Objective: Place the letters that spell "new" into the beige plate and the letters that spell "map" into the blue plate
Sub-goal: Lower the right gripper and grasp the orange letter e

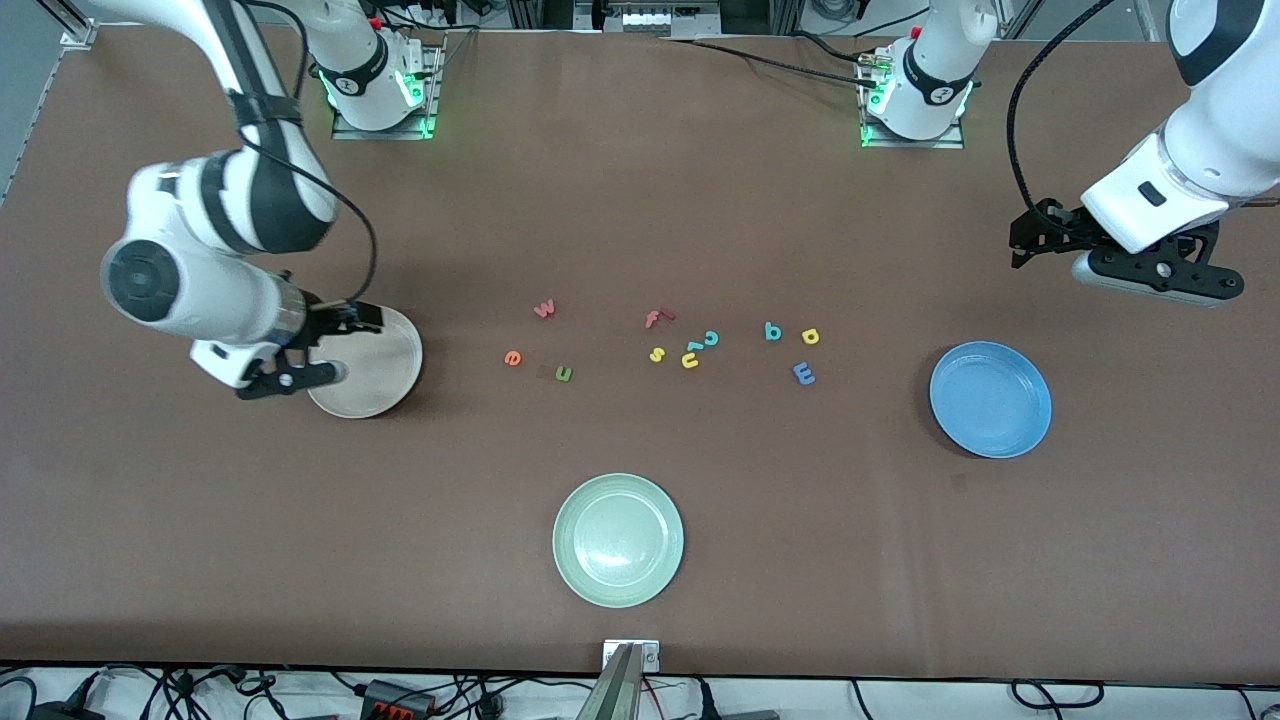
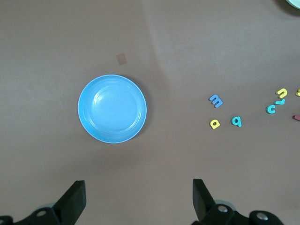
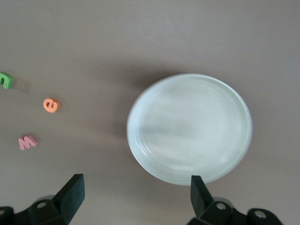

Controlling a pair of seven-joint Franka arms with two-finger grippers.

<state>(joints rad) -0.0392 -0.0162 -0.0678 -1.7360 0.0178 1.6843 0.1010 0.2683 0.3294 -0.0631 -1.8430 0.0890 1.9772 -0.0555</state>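
The beige plate (image 1: 375, 365) (image 3: 190, 127) lies toward the right arm's end of the table. My right gripper (image 1: 290, 378) (image 3: 136, 197) hangs open and empty over its outer edge. Close by lie the pinkish w (image 1: 544, 309) (image 3: 27, 142), the orange e (image 1: 512, 357) (image 3: 50, 105) and the green n (image 1: 563, 373) (image 3: 5, 79). The blue plate (image 1: 990, 399) (image 2: 112, 108) lies toward the left arm's end. The teal a (image 1: 772, 331) (image 2: 236, 121), yellow p (image 1: 810, 336) (image 2: 214, 123) and blue m (image 1: 803, 373) (image 2: 215, 100) lie beside it. My left gripper (image 1: 1160, 275) (image 2: 139, 197) hovers open and empty, off the blue plate's rim.
A pale green plate (image 1: 618, 540) lies nearest the front camera at mid-table. Between the two letter groups lie a red f (image 1: 657, 318), a yellow s (image 1: 656, 354), a yellow u (image 1: 690, 358) and a teal c (image 1: 710, 338).
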